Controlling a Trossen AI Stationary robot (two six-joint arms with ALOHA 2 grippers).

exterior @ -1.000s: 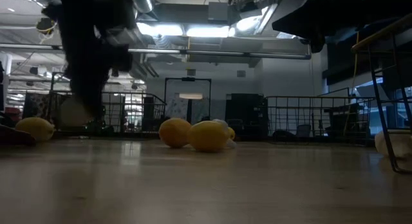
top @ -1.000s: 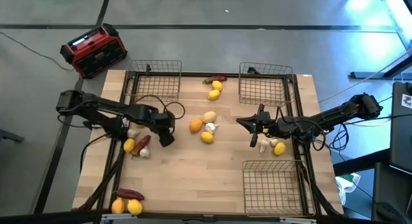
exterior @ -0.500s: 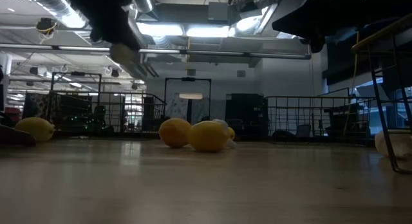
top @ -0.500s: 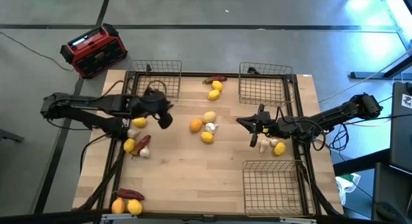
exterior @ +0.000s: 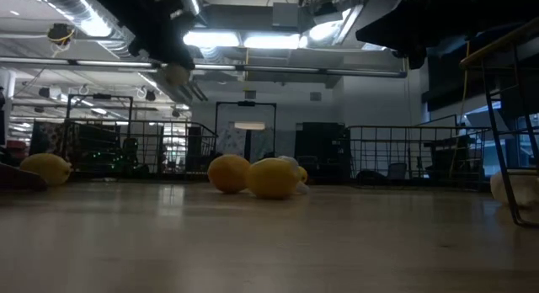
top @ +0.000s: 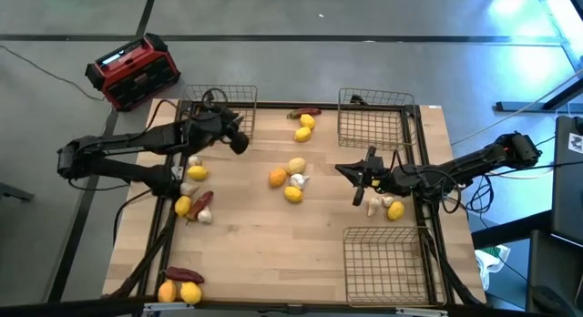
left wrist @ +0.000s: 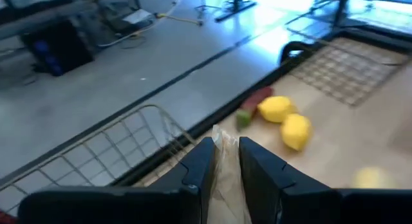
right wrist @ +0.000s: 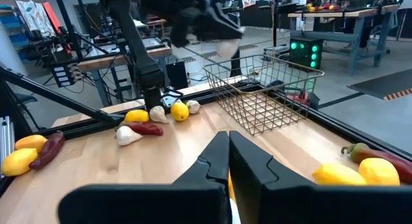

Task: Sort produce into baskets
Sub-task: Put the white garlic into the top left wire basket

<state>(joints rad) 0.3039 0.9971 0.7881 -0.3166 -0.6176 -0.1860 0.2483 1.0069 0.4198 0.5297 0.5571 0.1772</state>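
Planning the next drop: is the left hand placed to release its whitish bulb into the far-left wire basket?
Probably yes. The left hand, shut on the whitish bulb, hangs at the grey wire basket's near rim, with nothing between them.

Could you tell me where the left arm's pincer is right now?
In the high view the left pincer is raised at the far-left basket, by its near edge, shut on a whitish bulb.

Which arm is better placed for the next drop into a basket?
Left. The left claw is shut on a whitish bulb, raised beside the far-left basket. The right claw hangs shut and empty near the bulbs at the table's right.
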